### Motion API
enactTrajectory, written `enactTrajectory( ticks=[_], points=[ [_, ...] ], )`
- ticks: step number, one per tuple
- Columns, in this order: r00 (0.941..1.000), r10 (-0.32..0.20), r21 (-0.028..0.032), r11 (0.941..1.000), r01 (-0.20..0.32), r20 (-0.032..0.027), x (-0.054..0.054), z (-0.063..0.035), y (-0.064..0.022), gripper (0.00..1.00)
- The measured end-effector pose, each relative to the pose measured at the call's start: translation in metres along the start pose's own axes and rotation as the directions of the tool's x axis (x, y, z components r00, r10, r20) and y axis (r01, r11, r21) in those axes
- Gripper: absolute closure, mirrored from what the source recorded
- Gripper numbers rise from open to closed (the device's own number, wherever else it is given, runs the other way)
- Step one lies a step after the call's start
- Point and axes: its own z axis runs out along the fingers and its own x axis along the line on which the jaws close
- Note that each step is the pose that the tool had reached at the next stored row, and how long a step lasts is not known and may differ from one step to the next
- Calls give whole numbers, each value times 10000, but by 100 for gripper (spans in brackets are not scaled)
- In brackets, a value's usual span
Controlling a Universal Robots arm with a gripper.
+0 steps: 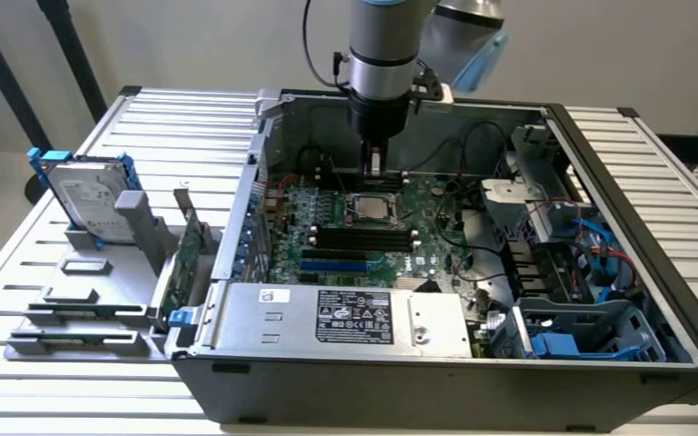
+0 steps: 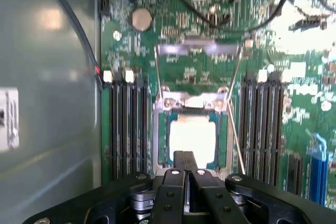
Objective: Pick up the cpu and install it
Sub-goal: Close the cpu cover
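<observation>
The cpu [image 1: 374, 208] [image 2: 192, 136] is a small square chip with a bright silvery top, lying flat in the motherboard socket inside the open computer case [image 1: 222, 245]. The socket's metal load frame [image 2: 195, 51] stands flipped back and its thin lever [image 2: 235, 129] is raised. My gripper [image 1: 374, 169] [image 2: 185, 156] hangs just above the chip's near edge. Its two black fingers [image 2: 178, 167] are pressed together with nothing between them and stand clear of the chip.
Empty black memory slots [image 1: 355, 238] sit on either side of the socket. A hard drive with blue rails [image 1: 83, 193] stands on a grey rack at the exterior view's left. The power supply [image 1: 349, 318], cables [image 1: 483, 154] and case walls hem in the board.
</observation>
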Motion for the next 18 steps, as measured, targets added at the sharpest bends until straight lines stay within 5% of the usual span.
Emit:
enactTrajectory(
  ticks=[18],
  points=[
    [10000, -29, 26, 10000, 30, -66, -18, -279, 826, 89]
  ],
)
